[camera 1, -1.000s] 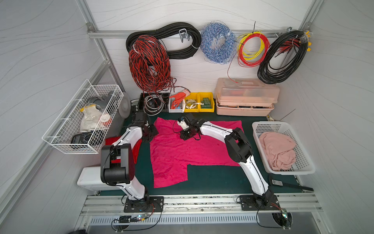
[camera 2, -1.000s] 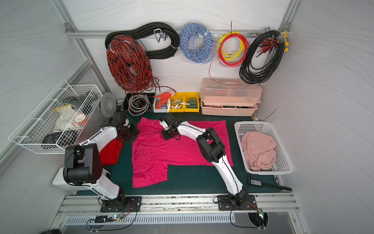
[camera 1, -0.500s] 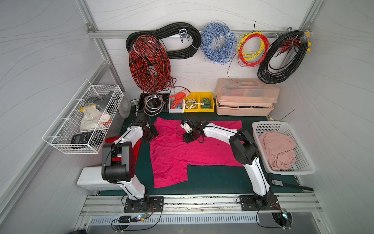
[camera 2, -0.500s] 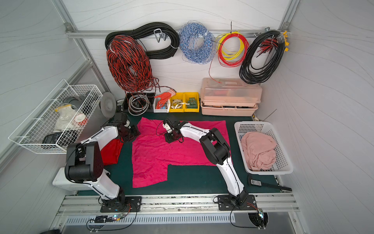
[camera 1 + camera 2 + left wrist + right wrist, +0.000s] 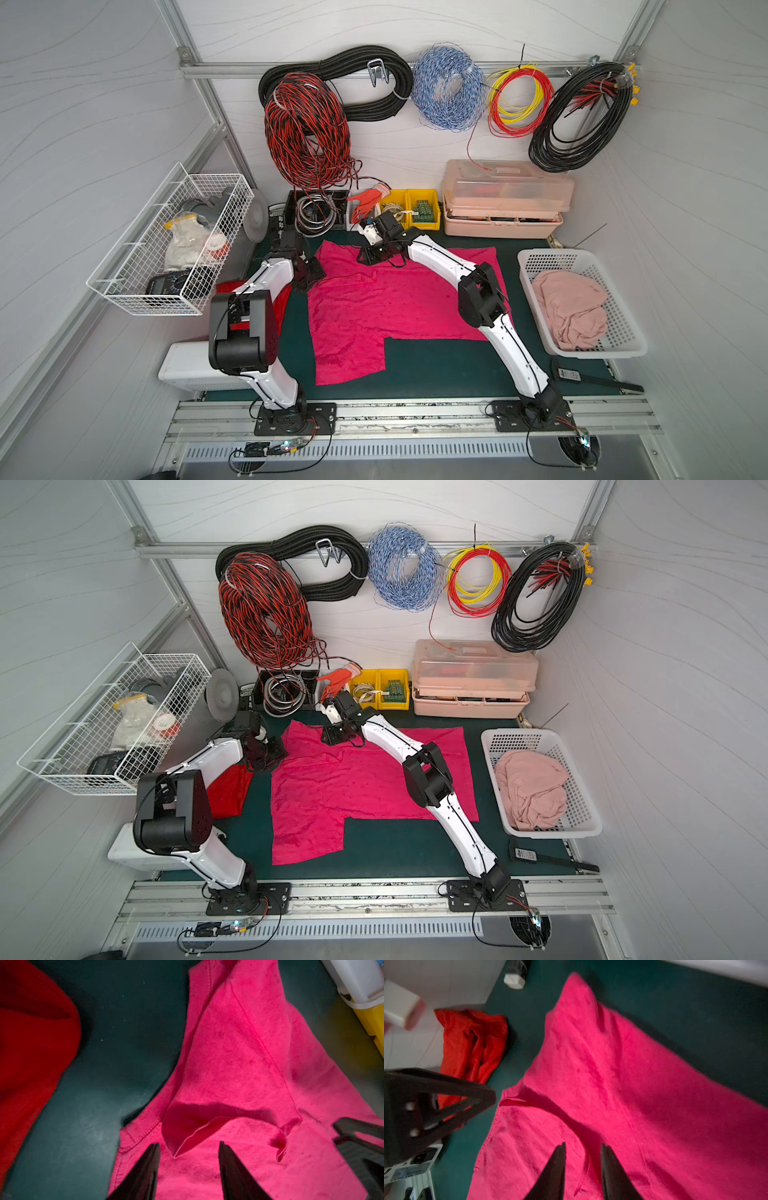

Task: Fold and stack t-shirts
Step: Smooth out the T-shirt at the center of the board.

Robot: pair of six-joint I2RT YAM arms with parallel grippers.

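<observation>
Magenta t-shirt (image 5: 374, 303) lies spread flat in the middle of the bench (image 5: 436, 365), probably laid out for folding. Red t-shirt (image 5: 226, 787) sits bunched at the left edge, apart from it, likely waiting its turn. Left gripper (image 5: 189, 1143) hovers over a curled flap at the shirt's far-left corner, jaws apart, holding nothing. Right gripper (image 5: 583, 1143) straddles a crease near the far edge with a narrower gap, nothing clamped.

My top views are bright, evenly lit and sharp, with only soft shadows. My wrist views are dim: the magenta t-shirt (image 5: 239, 1053) glows mid-frame, corners sink into shadow, and the right wrist view is blurred.
</observation>
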